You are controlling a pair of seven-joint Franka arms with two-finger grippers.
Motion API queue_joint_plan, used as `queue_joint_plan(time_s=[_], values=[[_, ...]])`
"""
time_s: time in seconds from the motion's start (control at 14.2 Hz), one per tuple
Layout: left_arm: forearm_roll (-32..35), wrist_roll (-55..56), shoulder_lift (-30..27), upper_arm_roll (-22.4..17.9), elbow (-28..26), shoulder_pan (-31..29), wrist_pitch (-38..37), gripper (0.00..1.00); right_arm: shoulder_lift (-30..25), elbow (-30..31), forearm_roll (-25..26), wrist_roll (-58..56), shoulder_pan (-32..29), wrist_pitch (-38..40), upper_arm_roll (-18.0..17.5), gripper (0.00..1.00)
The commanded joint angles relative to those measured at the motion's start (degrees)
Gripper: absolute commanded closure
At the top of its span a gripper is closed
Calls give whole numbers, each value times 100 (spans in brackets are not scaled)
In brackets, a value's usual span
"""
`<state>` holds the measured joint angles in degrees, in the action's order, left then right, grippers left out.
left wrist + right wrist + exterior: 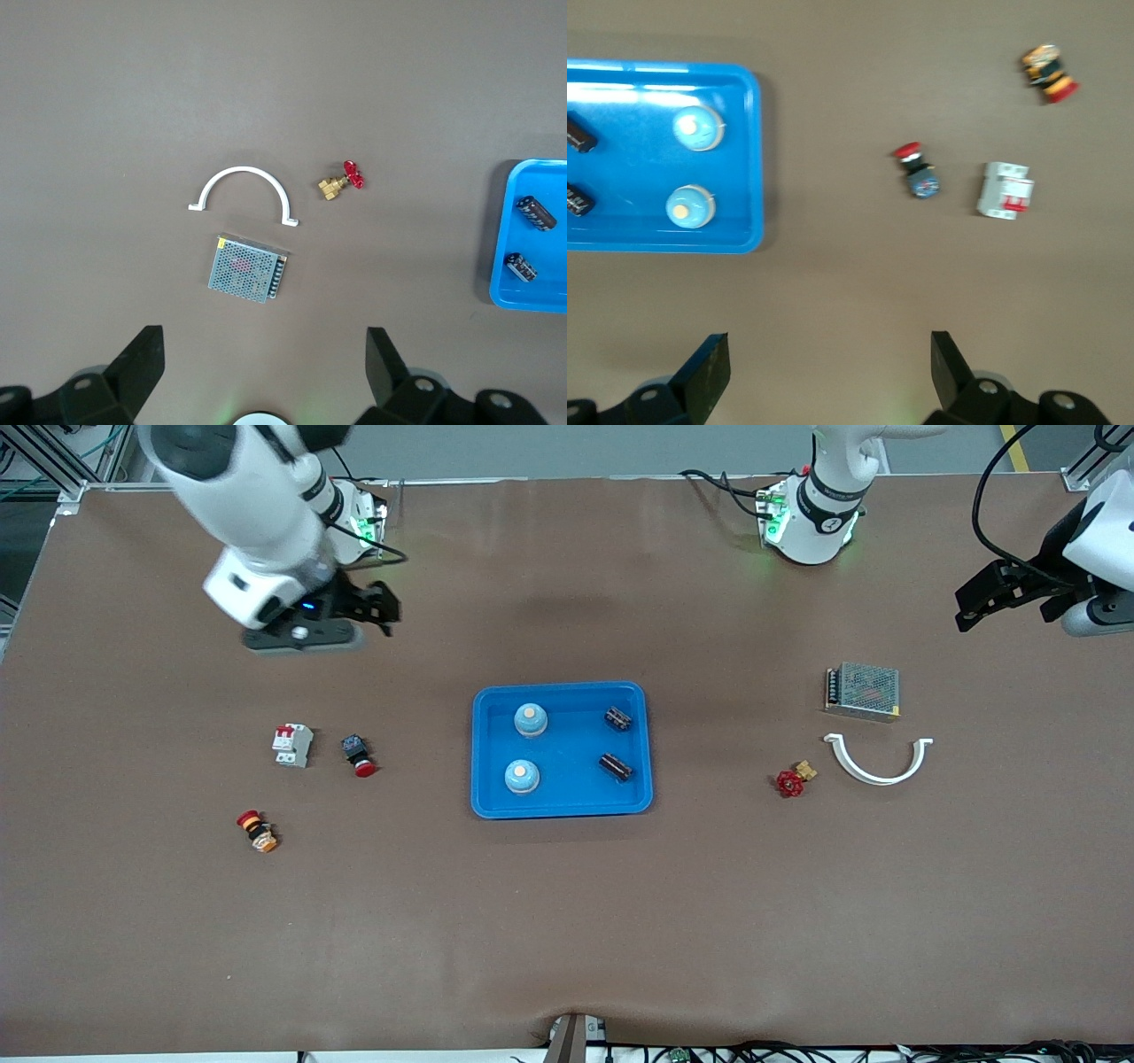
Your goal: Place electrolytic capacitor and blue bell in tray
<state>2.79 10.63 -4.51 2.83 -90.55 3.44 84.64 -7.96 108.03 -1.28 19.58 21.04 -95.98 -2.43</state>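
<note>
The tray point(562, 811) sits mid-table and already holds 2 bells point(530, 720) and 2 capacitors point(617, 718), so by the look of it the placing is done. Both grippers are up and empty with jaws spread wide: the right gripper point(376, 607) hangs over bare table toward the right arm's end from the tray, the left gripper point(992, 598) over table toward the left arm's end.

Risk from here is small. The capacitors are dark, smooth cylinders lying on their sides on slick plastic; a knock to the tray could roll them against the rim, though the raised rim should keep them in. The bells are pale-blue domes with a cream-white button on top, standing flat and steady. A careless sweep of an arm could also scatter the loose parts outside the tray.

Toward the right arm's end from the tray lie a white breaker point(292, 745) and 2 red-capped pushbuttons point(358, 755). Toward the left arm's end lie a perforated metal box point(863, 691), a white curved clip point(878, 759) and a red-handled brass valve point(794, 779).
</note>
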Motion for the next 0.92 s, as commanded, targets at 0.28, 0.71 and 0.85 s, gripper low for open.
queue_joint_plan(time_s=[0.28,0.71,0.85], values=[[-112,-87,-94,-2,-59,-10,-18,0,-1112,781,84,-2219,-2066,-113,-82,0],[-112,-87,-94,15,-50,-10,-27,0,-508,-199,93,-2459,-2517,-457,-91,0],[-112,-87,-94,15,-41,-10,-27,0,-50,-947,93,-2450,-2570,-151,-82,0]])
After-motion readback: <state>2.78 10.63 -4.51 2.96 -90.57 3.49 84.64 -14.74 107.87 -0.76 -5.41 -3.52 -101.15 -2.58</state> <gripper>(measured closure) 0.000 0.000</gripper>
